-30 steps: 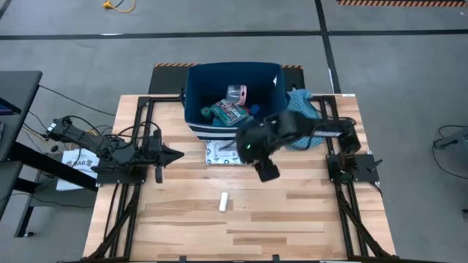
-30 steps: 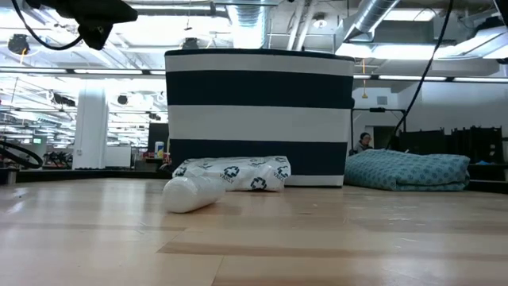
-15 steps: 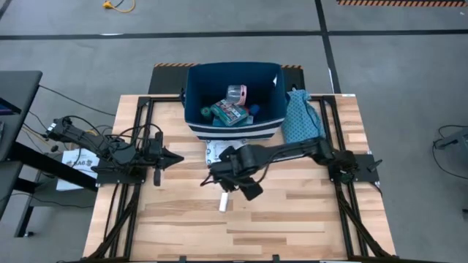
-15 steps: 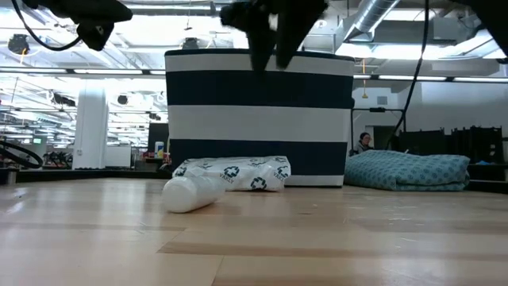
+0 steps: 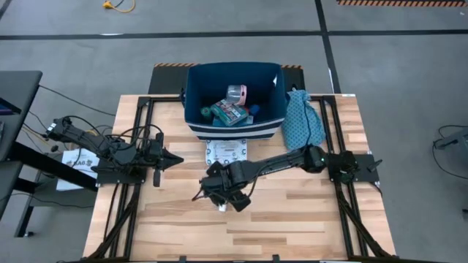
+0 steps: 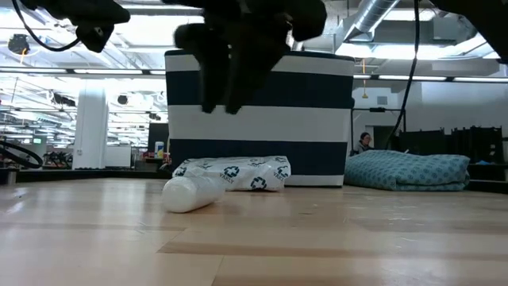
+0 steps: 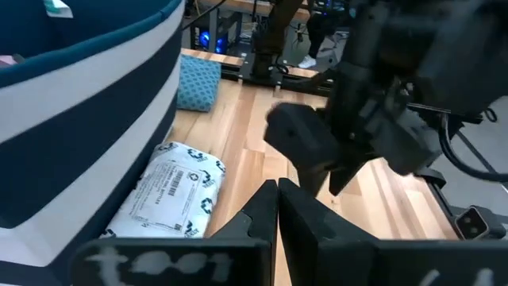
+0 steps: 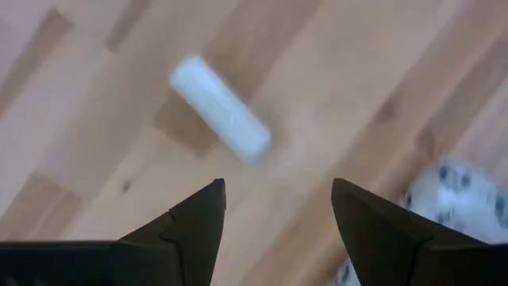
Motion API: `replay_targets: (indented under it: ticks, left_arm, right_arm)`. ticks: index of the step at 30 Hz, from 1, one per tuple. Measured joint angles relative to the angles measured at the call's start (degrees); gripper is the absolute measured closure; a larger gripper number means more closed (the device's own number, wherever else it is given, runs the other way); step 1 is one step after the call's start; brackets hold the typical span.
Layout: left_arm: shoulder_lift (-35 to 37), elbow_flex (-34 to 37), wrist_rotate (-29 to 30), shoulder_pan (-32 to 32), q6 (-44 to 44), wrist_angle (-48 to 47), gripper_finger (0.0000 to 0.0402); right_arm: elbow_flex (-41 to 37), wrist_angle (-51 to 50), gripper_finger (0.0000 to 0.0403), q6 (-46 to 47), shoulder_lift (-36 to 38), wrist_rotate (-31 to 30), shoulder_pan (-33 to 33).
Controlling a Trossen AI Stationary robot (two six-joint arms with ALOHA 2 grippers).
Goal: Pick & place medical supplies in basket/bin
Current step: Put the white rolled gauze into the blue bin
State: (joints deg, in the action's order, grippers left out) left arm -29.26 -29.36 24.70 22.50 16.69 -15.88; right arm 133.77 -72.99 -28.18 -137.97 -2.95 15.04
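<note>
The white stick [image 8: 221, 119] lies on its side on the table, also seen in the low view [image 6: 194, 195]. My right gripper [image 8: 278, 202] hovers open above it, fingers pointing down, touching nothing [image 5: 219, 196] [image 6: 222, 103]. A teal-and-white packet [image 5: 224, 151] [image 6: 234, 173] lies flat against the foot of the navy, white-striped bin [image 5: 272, 109] [image 6: 258, 119]. Inside the bin lie a pink round piece [image 5: 238, 93], a green roll [image 5: 208, 111] and more packets [image 5: 229, 112]. My left gripper [image 5: 175, 156] [image 7: 278, 195] waits shut at the table's left side.
The teal patterned pouch [image 5: 300, 117] [image 6: 409, 171] lies right of the bin on the table's far right part. Black frame rails [image 5: 128, 197] run along the left and right sides. Bare wood [image 5: 292, 219] stretches across the near half.
My right gripper has swung from beside the bin toward the table's near-left, and has come down until it hangs over the white stick. The stick and the packet have stayed in place.
</note>
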Motion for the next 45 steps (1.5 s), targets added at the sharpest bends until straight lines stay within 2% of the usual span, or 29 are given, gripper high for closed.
replay_targets:
  ticks: [11,26,35,40,45]
  left_arm:
    - [0.0,0.0,-2.6,0.0,1.9,-0.2,0.0401]
    - [0.0,0.0,-7.8,0.0,3.2,-0.8,0.0402]
    - [0.0,0.0,-8.1,0.0,4.1,-1.9,0.0401]
    - [0.0,0.0,-8.0,0.0,4.1,-2.7,0.0401]
    - [0.0,0.0,-7.9,0.0,4.0,-3.3,0.0401]
  right_arm:
    - [0.0,11.3,0.0182,-9.7,-0.9,0.0,4.2]
    - [-0.2,7.9,0.0182,-12.4,-7.9,-0.2,2.8]
    - [0.1,7.7,0.0186,-12.1,-10.9,0.5,1.7]
    - [0.1,7.4,0.0231,-5.4,-11.5,1.4,1.4]
    - [0.1,5.8,0.0329,4.7,-11.5,2.2,1.1]
